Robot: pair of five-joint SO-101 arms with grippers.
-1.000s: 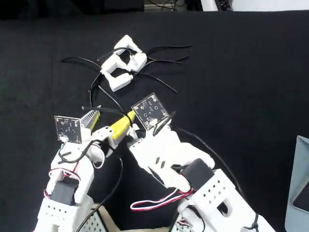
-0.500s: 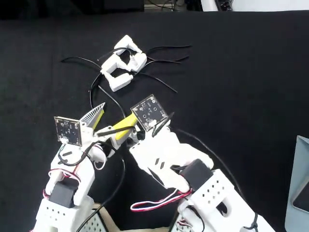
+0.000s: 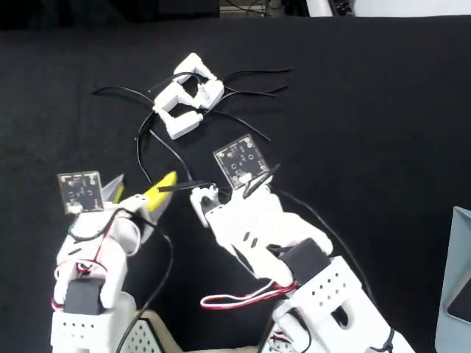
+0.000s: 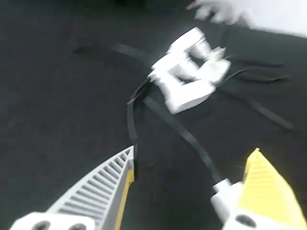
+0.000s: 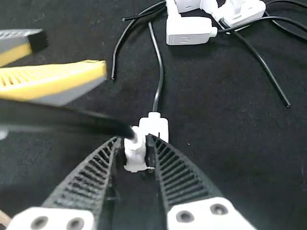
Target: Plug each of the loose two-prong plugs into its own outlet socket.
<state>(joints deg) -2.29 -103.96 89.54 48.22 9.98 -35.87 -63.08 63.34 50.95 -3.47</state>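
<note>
The right gripper [image 5: 135, 143] had its jaws pinching a white plug [image 5: 135, 157], which was clear of a white socket [image 5: 154, 125] on the black tabletop [image 3: 368, 110]. The left gripper [image 4: 192, 153] hung nearby, jaws spread. Other plugs [image 3: 184, 95] lay clustered beyond.

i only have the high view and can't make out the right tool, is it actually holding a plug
observer: yes. The right wrist view shows the right tool shut on a white plug.
operator: anything in front of it
observer: a second white connector lies on the table beyond the plug. They're not mated.
operator: and the other arm
observer: the left wrist view shows the left tool open and holding nothing.
</note>
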